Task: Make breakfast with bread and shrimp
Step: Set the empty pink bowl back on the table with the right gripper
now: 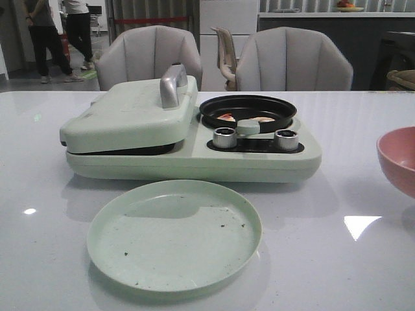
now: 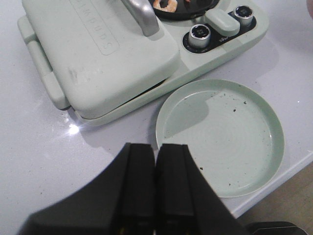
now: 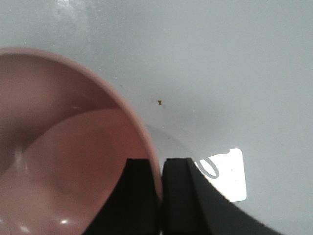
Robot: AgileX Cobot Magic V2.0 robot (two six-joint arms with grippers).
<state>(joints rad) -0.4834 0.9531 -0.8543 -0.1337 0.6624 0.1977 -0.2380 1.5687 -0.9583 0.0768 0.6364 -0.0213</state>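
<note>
- 1 pale green cooker at the table centre, lid shut over its left half, silver handle on top.
- 1 black pan on the cooker's right half, 2 shrimp seen inside, pink and white; a 2nd piece beside the first, partly hidden by the pan's rim and the green tab in front.
- 2 silver knobs on the cooker's front right, the other just past the green tab between them.
- 0 bread slices in sight; cannot tell what lies under the shut lid.
- 1 green plate just in front of the cooker, bare but for dark crumbs.
- 1 pink bowl well right of the cooker, cut by the frame edge; nothing seen inside.
- 2 grey chairs behind the cooker, across the table; 2 people standing far back left.
- Left gripper: black fingers pressed together, holding nothing, above the table near the plate's edge, in front of the cooker.
- Right gripper: fingers nearly together, straddling the bowl's rim; cannot tell whether pinching it.
- 1 small brown crumb on the table beside the bowl.
</note>
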